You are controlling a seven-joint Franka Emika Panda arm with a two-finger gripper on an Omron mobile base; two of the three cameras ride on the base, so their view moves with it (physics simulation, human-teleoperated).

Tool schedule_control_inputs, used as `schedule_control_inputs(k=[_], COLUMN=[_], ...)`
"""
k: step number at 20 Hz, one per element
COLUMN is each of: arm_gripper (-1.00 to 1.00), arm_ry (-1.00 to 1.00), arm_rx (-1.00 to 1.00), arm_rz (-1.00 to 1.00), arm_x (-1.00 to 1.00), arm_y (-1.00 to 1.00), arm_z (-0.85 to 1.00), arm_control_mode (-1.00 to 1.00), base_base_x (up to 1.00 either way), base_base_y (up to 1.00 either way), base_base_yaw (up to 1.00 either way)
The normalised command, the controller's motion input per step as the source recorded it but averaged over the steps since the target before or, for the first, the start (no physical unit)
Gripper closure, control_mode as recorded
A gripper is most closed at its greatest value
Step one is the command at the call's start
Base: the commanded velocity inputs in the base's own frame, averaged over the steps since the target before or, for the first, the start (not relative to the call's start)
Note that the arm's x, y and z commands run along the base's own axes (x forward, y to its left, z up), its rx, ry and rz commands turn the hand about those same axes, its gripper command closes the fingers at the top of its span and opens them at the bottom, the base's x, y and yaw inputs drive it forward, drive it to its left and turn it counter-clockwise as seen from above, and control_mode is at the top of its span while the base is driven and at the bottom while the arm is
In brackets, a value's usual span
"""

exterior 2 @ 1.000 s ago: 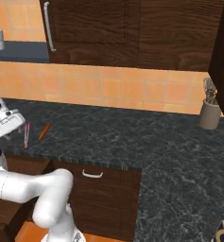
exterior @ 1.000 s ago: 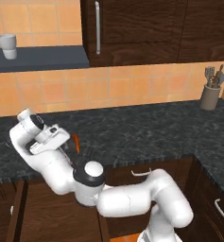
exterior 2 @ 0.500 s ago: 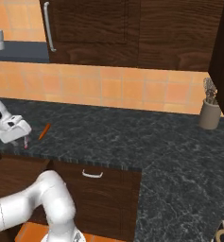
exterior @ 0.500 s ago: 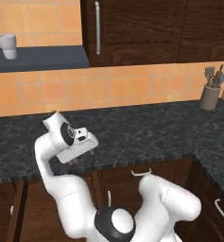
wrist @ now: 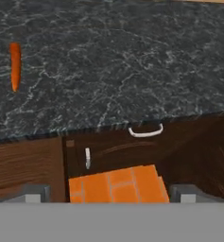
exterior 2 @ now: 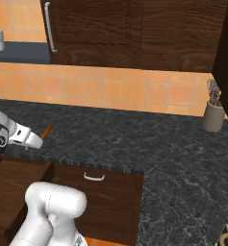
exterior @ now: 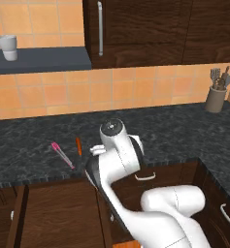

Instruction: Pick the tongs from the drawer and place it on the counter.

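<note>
The slim pink tongs (exterior: 62, 155) lie flat on the black speckled counter (exterior: 34, 145), just left of the short orange stick (exterior: 78, 146). In the right base view only a pink tip of the tongs (exterior 2: 25, 149) peeks out below my hand. My gripper (exterior 2: 39, 143) hangs over the counter's front edge, pointing right, well clear of the tongs. In the hand view its fingertips (wrist: 35, 194) stand wide apart with nothing between them, so it is open. The drawer (exterior 2: 12, 180) stands pulled out below the counter at the lower left.
A closed drawer with a curved silver handle (wrist: 145, 132) sits under the counter edge. An utensil holder (exterior: 215, 98) stands at the far right by the wall. A white cup (exterior: 9, 47) rests on the grey wall shelf. Wall cabinets hang above.
The arm has swung from the left to the middle, and the hand has turned away to the right. The tongs lie still on the counter, apart from the gripper.
</note>
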Motion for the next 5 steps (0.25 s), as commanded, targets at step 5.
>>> schedule_control_inputs(k=[5], arm_gripper=[-1.0], arm_ry=[-0.03], arm_rx=[-0.01], arm_rz=[0.0], arm_x=[-0.08], arm_y=[-0.01], arm_z=[0.0], arm_control_mode=[-1.0], base_base_x=[0.0], base_base_y=[0.0], base_base_yaw=[0.0])
